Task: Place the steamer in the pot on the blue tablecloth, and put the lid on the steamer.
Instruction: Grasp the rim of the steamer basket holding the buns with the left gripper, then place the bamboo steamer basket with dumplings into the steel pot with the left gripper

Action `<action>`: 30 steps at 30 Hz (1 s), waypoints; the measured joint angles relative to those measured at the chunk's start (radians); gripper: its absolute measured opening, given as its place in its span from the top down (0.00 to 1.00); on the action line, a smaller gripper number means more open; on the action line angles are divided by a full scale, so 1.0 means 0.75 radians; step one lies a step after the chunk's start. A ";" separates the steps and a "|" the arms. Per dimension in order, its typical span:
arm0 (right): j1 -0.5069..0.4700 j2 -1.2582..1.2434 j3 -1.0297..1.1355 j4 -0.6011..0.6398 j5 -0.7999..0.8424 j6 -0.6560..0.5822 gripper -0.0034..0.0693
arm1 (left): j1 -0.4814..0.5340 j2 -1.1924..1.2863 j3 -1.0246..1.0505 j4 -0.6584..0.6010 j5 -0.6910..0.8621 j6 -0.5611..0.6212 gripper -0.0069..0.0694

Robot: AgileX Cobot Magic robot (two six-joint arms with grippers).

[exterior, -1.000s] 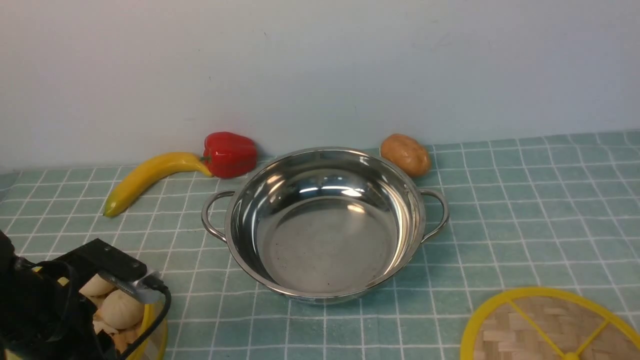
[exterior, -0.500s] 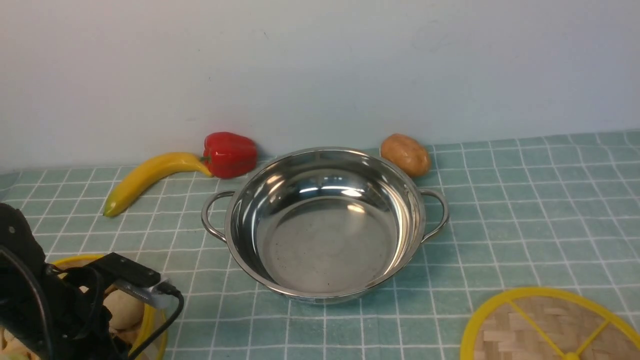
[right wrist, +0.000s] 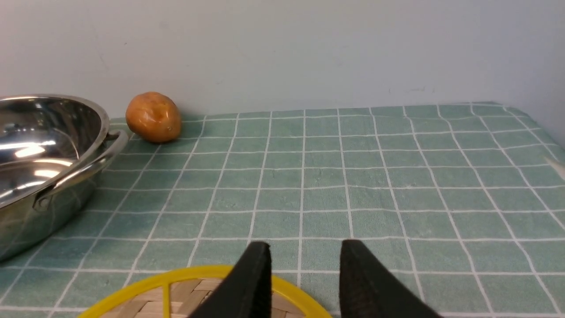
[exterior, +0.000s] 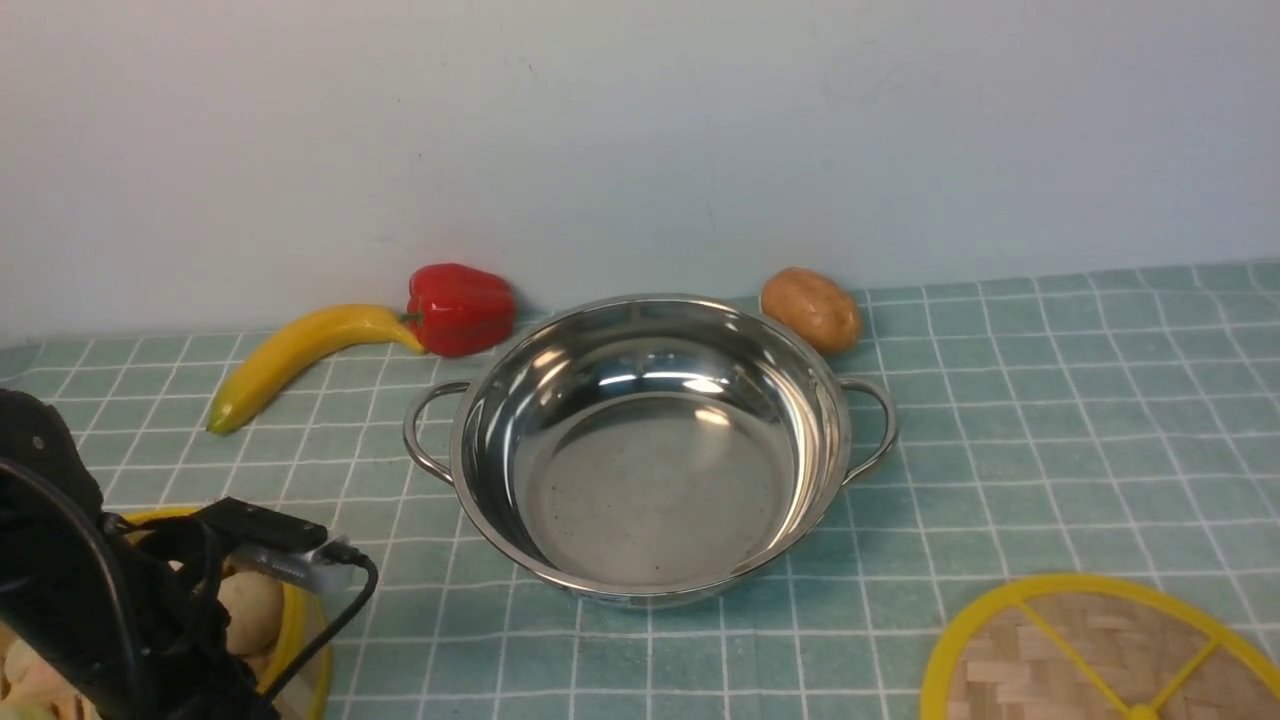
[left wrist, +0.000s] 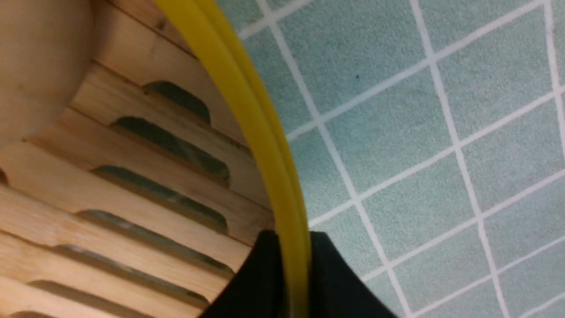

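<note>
The left gripper (left wrist: 295, 260) pinches the steamer's rim (left wrist: 260, 128) at the front left (likely to lift it into the empty pot (exterior: 655, 480)); the right gripper (right wrist: 304, 260) stands part open, holding nothing

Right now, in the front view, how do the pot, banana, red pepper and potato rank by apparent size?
1. Pot
2. Banana
3. Red pepper and potato: too alike to rank

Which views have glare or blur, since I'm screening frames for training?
Front view: bright glare inside the pot; left wrist view: fingertips blurred, slats softly focused; right wrist view: glare in the pot again, fingertips blurred, potato fairly crisp.
</note>
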 joint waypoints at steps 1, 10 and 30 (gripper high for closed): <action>0.000 0.000 0.000 0.000 -0.001 0.000 0.62 | 0.000 -0.009 -0.017 0.011 0.018 -0.014 0.85; 0.000 0.000 0.000 0.000 -0.001 0.000 0.62 | -0.045 -0.180 -0.380 0.040 0.297 -0.056 0.83; 0.000 0.000 0.000 0.000 -0.001 0.000 0.62 | -0.959 0.227 -1.088 0.291 0.319 0.113 0.83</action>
